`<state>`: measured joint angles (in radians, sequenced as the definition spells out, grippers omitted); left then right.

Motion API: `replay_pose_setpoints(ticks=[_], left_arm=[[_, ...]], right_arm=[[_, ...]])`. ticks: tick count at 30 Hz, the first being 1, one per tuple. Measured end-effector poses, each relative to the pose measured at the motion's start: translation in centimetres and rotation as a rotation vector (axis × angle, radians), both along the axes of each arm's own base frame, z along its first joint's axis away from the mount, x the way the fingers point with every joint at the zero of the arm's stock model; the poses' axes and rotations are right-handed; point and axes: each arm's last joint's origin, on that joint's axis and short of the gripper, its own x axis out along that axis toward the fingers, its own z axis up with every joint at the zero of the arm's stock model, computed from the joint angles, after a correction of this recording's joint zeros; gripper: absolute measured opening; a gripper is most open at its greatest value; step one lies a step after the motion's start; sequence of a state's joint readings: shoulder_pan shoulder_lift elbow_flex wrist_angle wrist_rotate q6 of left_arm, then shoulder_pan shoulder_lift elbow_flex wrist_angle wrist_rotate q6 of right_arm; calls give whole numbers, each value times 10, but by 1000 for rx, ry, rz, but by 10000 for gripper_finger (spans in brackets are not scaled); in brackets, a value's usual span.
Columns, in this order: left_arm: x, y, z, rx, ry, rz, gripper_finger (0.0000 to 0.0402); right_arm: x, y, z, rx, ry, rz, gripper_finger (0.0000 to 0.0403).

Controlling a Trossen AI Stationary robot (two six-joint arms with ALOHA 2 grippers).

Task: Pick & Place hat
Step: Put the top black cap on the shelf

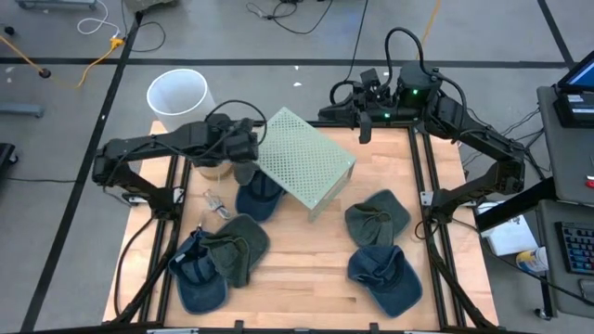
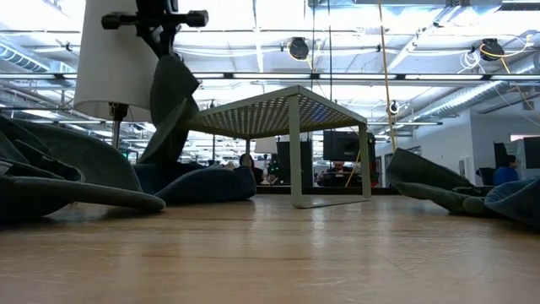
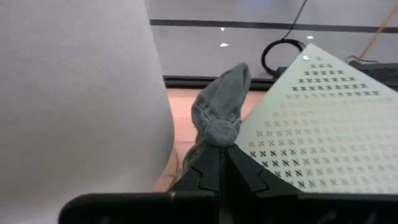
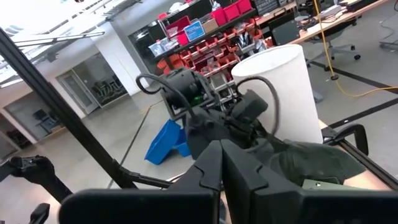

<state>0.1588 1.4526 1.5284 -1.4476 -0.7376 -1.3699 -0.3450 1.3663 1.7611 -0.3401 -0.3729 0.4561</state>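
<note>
A pale green perforated metal shelf riser [image 1: 304, 160] stands near the middle of the wooden table [image 1: 306, 274] and is taken here as the landmark. The left gripper [image 1: 244, 160] is held just beside the riser's left edge, raised above the table, with its jaws closed on a fold of a grey-green fabric cap [image 3: 219, 113]. In the low view the same cap [image 2: 169, 105] is seen hanging down from the gripper [image 2: 160, 29], lifted beside the riser [image 2: 278, 114], its lower end reaching the dark blue cap [image 1: 257, 197] that lies on the table just in front of the riser's left corner. In the left wrist view the closed fingers [image 3: 205, 174] are seen pinching the cloth, with the riser's punched top [image 3: 317, 130] close alongside.

A lamp with a white cylindrical shade [image 1: 178, 95] stands to the left of and behind the riser, beyond the left gripper. Two overlapping caps, one olive [image 1: 238, 246] and one blue [image 1: 198, 278], lie farther in front of the riser's left side. To the right of and in front of the riser, a grey-green cap [image 1: 376, 218] and a blue cap [image 1: 385, 274] are laid one before the other.

The right gripper [image 1: 364, 130] is parked behind the riser's right end, at the table's far edge, with its jaws closed on nothing.
</note>
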Motion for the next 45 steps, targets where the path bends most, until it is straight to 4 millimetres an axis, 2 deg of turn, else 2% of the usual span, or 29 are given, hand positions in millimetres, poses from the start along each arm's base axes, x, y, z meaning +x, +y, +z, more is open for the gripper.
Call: replay_pose_setpoints(ticks=[10, 20, 26, 30, 36, 41, 45], left_arm=[[-10, -9, 14, 36, -2, -103, 5], [-4, -10, 68, 242, 15, -311, 4], [12, -9, 86, 400, 94, -534, 4], [27, -7, 91, 513, 221, -675, 4], [51, -3, 78, 562, 459, -826, 4], [78, 3, 52, 546, 621, -798, 4], [92, 0, 39, 555, 686, -770, 4]], right_arm=[[0, 0, 0, -4, 0, 0, 1], [0, 2, 0, 4, 0, 53, 1], [-3, 4, 2, 3, -7, 112, 2], [-15, 8, 10, 0, -36, 124, 1], [-48, 16, 31, 76, -134, 54, 3], [-71, 24, 42, 79, -192, 19, 4], [-87, 30, 48, 66, -227, 22, 4]])
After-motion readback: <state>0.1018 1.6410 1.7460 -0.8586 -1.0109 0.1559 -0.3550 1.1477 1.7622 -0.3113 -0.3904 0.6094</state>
